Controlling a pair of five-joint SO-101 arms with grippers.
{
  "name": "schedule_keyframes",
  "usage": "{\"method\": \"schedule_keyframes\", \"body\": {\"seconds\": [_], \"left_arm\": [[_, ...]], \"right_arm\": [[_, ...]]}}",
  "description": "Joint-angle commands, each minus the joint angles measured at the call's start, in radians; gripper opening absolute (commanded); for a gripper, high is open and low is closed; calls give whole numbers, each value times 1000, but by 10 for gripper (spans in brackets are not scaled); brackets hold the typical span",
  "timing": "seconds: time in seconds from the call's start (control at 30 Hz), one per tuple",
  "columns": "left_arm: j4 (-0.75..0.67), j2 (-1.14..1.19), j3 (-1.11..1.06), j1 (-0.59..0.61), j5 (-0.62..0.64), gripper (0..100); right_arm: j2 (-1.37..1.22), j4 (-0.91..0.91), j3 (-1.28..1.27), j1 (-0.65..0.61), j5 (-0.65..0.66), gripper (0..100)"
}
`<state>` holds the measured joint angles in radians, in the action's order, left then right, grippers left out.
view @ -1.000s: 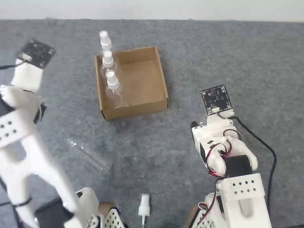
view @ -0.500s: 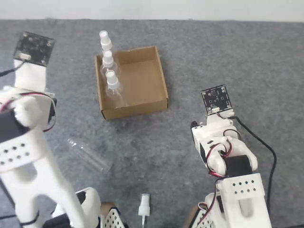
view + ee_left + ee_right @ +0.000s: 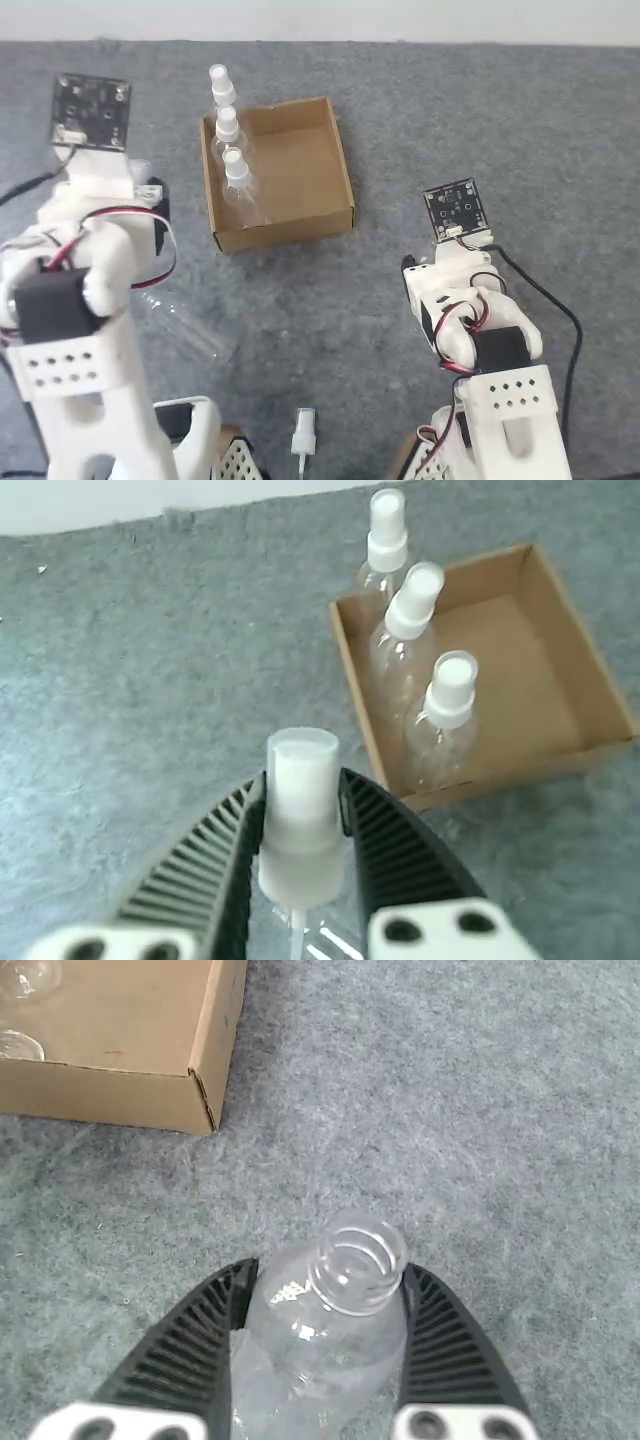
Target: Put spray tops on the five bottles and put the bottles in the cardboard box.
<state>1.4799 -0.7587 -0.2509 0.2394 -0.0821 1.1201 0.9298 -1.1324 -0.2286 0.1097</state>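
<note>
**Cap-to-Neck Mating: Risk Points**

The left gripper (image 3: 300, 780) is clamped on a white plastic spray top (image 3: 298, 825), dip tube pointing down. The right gripper (image 3: 330, 1275) grips a clear plastic bottle (image 3: 335, 1325) whose threaded neck is open. The two are well apart. If tube and neck are misaligned at mating, the tube may bend or the top may seat skewed; excess grip may buckle the thin bottle.

Further out, the brown cardboard box (image 3: 335, 170) holds three capped bottles (image 3: 237, 175). One of them stands in its far corner. An uncapped clear bottle (image 3: 185, 325) lies on the grey felt desk (image 3: 500, 120), and a loose white spray top (image 3: 304, 432) lies near the arm bases.
</note>
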Motion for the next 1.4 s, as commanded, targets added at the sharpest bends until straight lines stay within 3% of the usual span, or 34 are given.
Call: {"method": "schedule_keyframes", "body": {"seconds": [0.0,0.3,0.7,1.27,1.37], "left_arm": [[-60,-74,-10,-29,75,12],[-232,-267,-179,-210,236,12],[-450,-443,-380,-311,370,11],[-606,-516,-380,-545,385,11],[-640,-523,-414,-580,400,11]], "right_arm": [[39,-22,5,7,2,76],[171,12,-20,2,-37,76],[493,8,-184,-154,12,76],[615,5,-255,-277,17,76],[647,5,-293,-341,87,76]]}}
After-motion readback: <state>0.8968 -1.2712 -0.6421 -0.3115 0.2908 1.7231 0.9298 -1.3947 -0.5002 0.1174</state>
